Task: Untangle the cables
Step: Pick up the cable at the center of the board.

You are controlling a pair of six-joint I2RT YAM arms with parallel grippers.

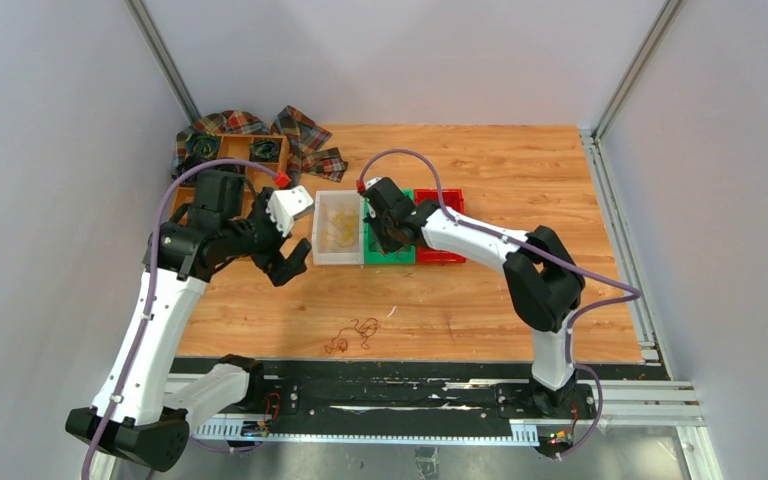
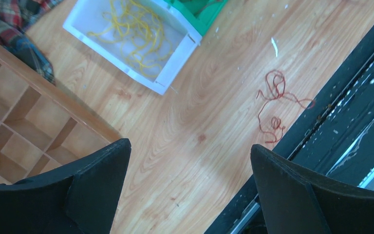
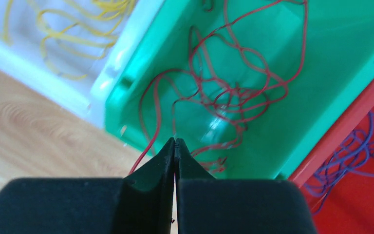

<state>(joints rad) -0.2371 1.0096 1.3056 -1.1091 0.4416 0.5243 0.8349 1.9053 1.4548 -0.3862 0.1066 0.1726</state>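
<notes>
Snag risk at the green bin (image 3: 331, 92): right gripper (image 3: 175, 142), tips pressed together beside red cables (image 3: 233, 91) spilling over the rim, could drag sorted strands out on lifting, while left gripper (image 2: 190, 145) gapes above bare table.

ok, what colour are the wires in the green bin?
Red wires, loose loops in the green bin. The right wrist view shows them best.

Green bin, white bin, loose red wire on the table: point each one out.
green bin (image 3: 341, 44), right wrist view, bare inner wall.
white bin (image 2: 177, 66), left wrist view, its end wall.
loose red wire (image 2: 272, 92), left wrist view, middle of its tangle.
</notes>
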